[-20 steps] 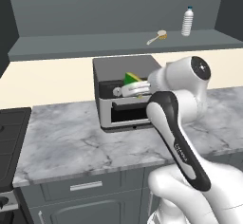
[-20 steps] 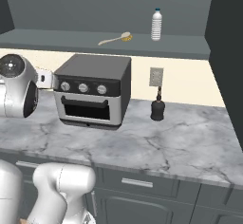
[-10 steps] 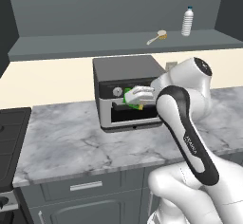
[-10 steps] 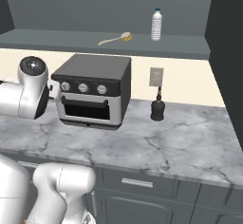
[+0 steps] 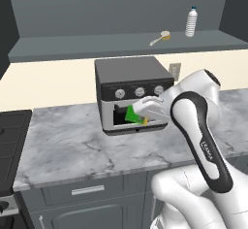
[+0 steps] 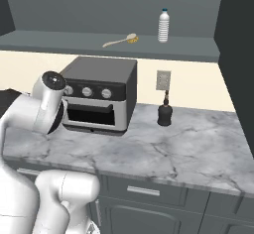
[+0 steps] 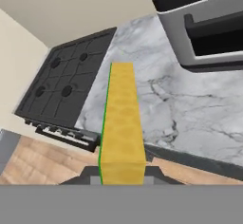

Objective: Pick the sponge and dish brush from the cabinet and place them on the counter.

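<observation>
The sponge (image 5: 131,114), green on top with a yellow layer, hangs in front of the toaster oven's door, above the counter (image 5: 72,145). My gripper (image 5: 136,113) is shut on it. In the hand view the sponge (image 7: 122,118) shows its yellow face, sticking out from the gripper (image 7: 122,173) over the counter (image 7: 190,104) edge. The dish brush (image 5: 161,37) lies on the open cabinet shelf (image 5: 97,46), well above the gripper. From the right base view the dish brush (image 6: 121,40) rests on the shelf (image 6: 64,40) above the counter (image 6: 173,148).
A dark toaster oven (image 5: 131,77) stands on the counter right behind the sponge. A clear bottle (image 5: 192,22) stands on the shelf right of the brush. The black stovetop (image 5: 9,145) adjoins the counter's left end. A dark dispenser (image 6: 164,113) stands right of the oven.
The arm has swung the hand with the sponge down, from the oven's upper front edge to in front of its door.
</observation>
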